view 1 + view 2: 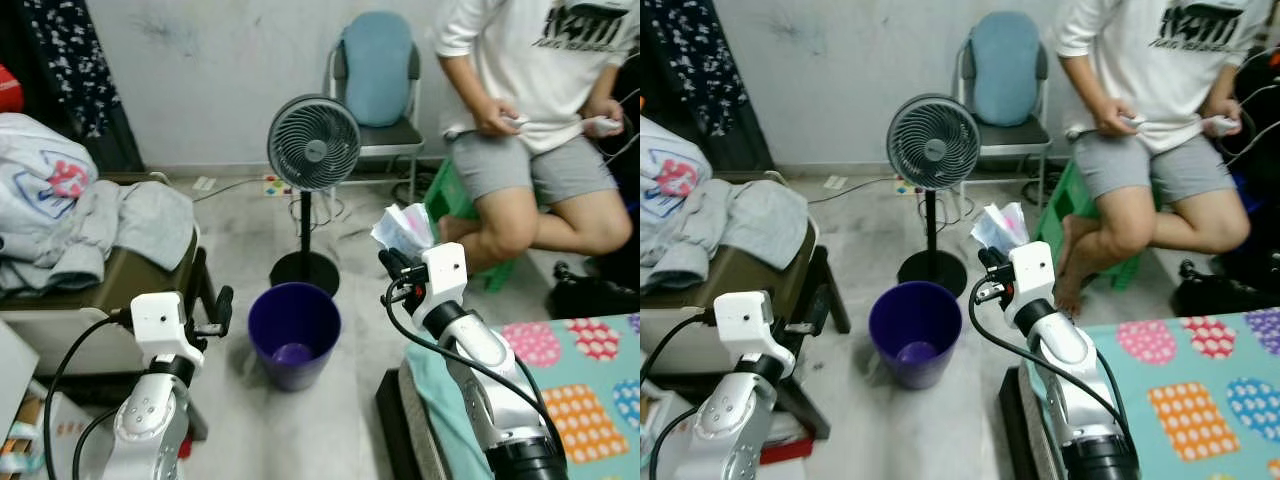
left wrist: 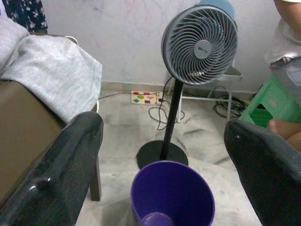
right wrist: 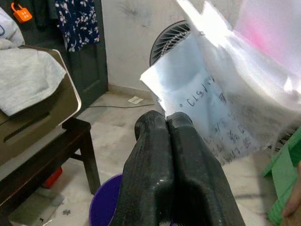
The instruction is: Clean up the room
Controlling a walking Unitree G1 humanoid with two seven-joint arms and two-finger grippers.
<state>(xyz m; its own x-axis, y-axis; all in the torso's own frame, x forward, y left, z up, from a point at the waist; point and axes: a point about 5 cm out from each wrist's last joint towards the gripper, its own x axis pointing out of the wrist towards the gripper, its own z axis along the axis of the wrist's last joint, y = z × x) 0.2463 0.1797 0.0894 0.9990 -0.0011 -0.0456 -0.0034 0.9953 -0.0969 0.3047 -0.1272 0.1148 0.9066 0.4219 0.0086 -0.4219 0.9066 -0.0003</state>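
You are looking at a lived-in home bedroom. Laundry (image 1: 70, 215) is piling up on a low stand, a pedestal fan (image 1: 313, 143) is standing on the marble floor (image 1: 240, 215), and a polka-dot bedspread (image 1: 580, 385) is covering the bed.

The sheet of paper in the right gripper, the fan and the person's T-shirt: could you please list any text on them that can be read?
Crumpled white sheet of paper, pinched in the right gripper: dark handwriting, too blurred to read.
Grey pedestal fan: small badge on its hub, too small to read.
Person's white T-shirt: dark printed lettering, cut off and blurred, unreadable.
Nothing here can be quoted with confidence.
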